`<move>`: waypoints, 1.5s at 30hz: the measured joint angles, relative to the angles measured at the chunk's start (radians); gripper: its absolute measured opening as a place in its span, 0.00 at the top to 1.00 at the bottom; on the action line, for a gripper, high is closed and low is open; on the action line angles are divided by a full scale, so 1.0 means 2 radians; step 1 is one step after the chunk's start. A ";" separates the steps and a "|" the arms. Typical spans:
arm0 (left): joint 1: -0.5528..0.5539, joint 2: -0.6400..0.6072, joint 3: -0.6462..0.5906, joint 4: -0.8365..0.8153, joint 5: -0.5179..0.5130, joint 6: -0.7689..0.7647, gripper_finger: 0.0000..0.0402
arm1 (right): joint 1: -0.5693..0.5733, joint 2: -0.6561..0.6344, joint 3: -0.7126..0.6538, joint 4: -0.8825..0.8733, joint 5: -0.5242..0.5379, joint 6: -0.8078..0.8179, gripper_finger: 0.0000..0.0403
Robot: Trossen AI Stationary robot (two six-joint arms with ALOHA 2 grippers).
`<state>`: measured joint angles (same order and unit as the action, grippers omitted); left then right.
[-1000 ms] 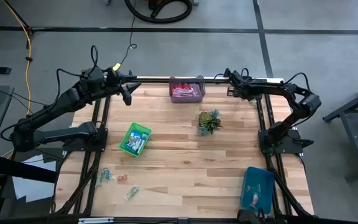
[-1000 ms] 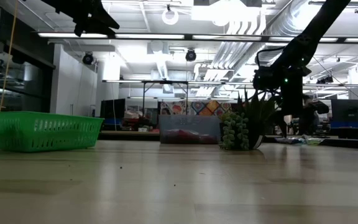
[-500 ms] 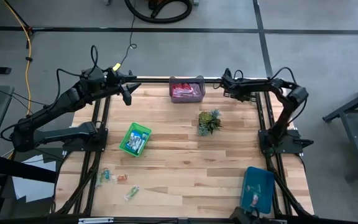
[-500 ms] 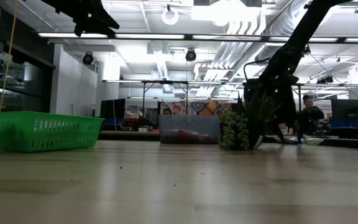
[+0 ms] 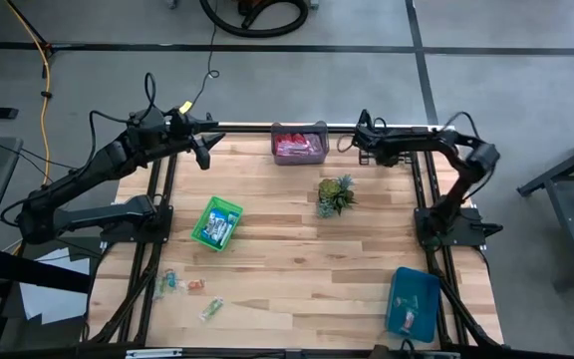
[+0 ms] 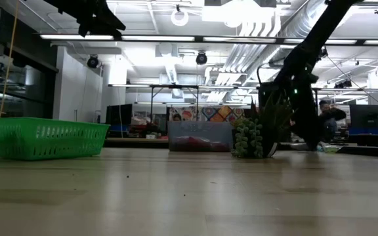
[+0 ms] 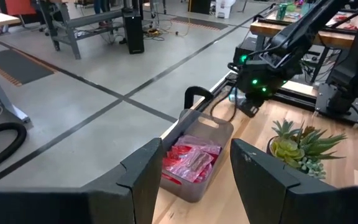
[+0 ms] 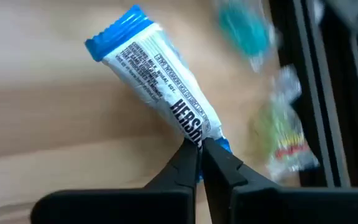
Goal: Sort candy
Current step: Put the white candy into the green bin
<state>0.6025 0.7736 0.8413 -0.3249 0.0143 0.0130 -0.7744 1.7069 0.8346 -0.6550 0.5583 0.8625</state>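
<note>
Right gripper [image 8: 199, 147] pinched tight on the end of a blue-and-white wrapped candy bar [image 8: 157, 78], up at the far edge of the pale wooden plank table [image 5: 287, 269] beside the clear plastic bin of pink candy [image 5: 299, 146]. Left gripper [image 7: 194, 165] hanging open, nothing in it, over the far left corner. Grey concrete floor [image 5: 297, 90] all round

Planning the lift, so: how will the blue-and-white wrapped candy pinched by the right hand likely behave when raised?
The blue-and-white candy looks small and flat, so probably light. The right hand grips only its crimped end, so it may dangle or swing. The glossy wrapper could slip from that narrow pinch.
</note>
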 joint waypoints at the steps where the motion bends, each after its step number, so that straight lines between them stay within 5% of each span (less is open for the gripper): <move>1: 0.000 -0.001 0.000 0.000 0.000 0.000 0.56 | 0.005 -0.013 0.000 0.004 0.003 -0.007 0.99; 12: 0.000 -0.007 0.000 0.017 0.000 0.022 0.56 | 0.063 -0.224 0.002 0.046 0.013 -0.106 1.00; 19: 0.000 0.001 0.000 0.023 0.016 -0.003 0.56 | 0.113 -0.313 0.002 0.173 -0.156 -0.221 1.00; 26: -0.016 0.009 0.001 0.077 0.123 -0.104 0.56 | 0.167 -0.322 0.002 0.258 -0.279 -0.269 1.00; 39: -0.211 0.118 0.000 0.189 0.113 -0.127 0.56 | 0.291 -0.317 0.002 0.294 -0.374 -0.329 1.00; 45: -0.304 0.166 0.000 0.293 0.024 -0.048 0.56 | 0.351 -0.317 0.003 0.359 -0.394 -0.329 1.00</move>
<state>-0.0053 1.1058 0.8421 0.2612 0.0623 -0.0827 -0.0727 1.0725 0.8398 0.0638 -0.2298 0.2054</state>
